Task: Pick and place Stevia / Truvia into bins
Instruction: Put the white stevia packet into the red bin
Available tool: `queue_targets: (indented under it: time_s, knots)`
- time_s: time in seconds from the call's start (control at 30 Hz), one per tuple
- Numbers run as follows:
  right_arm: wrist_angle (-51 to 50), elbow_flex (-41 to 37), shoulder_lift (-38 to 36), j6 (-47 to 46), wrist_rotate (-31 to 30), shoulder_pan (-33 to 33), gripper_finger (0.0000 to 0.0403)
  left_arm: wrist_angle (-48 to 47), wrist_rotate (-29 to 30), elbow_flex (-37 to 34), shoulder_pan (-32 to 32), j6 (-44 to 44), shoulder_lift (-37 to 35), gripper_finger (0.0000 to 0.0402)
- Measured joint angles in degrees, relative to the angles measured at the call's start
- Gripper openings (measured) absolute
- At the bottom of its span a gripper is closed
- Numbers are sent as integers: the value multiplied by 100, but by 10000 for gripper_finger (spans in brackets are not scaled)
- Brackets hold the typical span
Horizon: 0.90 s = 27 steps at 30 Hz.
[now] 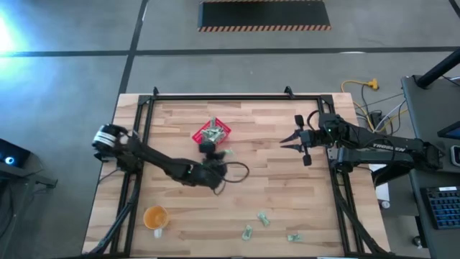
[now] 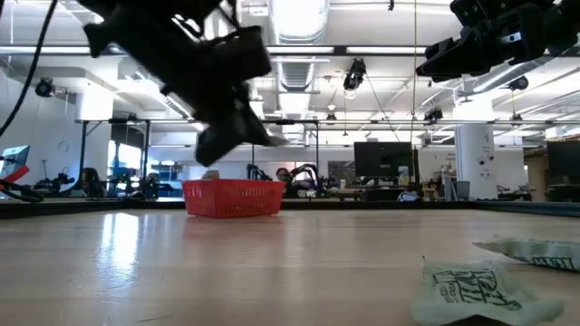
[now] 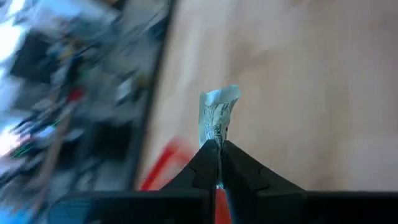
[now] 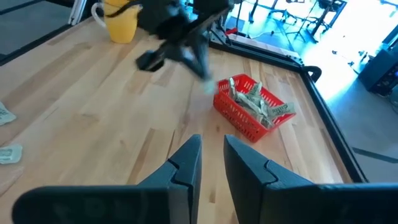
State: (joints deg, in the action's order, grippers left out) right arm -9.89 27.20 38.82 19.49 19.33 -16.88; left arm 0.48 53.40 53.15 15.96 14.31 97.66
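Stevia packet (image 3: 219, 115) is pinched between the fingers of my left gripper (image 1: 213, 151), lifted off the table (image 1: 287, 201) just at 6 o'clock of the red basket (image 1: 211, 132). My right gripper (image 1: 287, 142) waits at 3 o'clock, fingers a little apart, holding nothing. Three loose packets (image 1: 264, 219) lie near 5 o'clock.

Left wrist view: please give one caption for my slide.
Left gripper shut on a packet above the wooden table.
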Motion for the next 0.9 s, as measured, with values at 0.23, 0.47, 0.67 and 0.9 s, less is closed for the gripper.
queue_targets:
  time_s: [0.23, 0.47, 0.67, 0.9]
  knots:
    - [73, 7, 123, 22, 0, -4, 58, -1196, 327, -358, -155, -1226, -905, 3]
    - [246, 7, 293, 20, -3, -1, 61, -1279, 428, -924, -432, -1347, -1344, 3]
    - [335, 7, 390, 45, -7, -2, 59, -1251, 399, -1061, -890, -1077, -1382, 3]
    - [336, 22, 416, 44, -15, 0, 61, -1225, -109, -1065, -1495, -1041, -1376, 3]
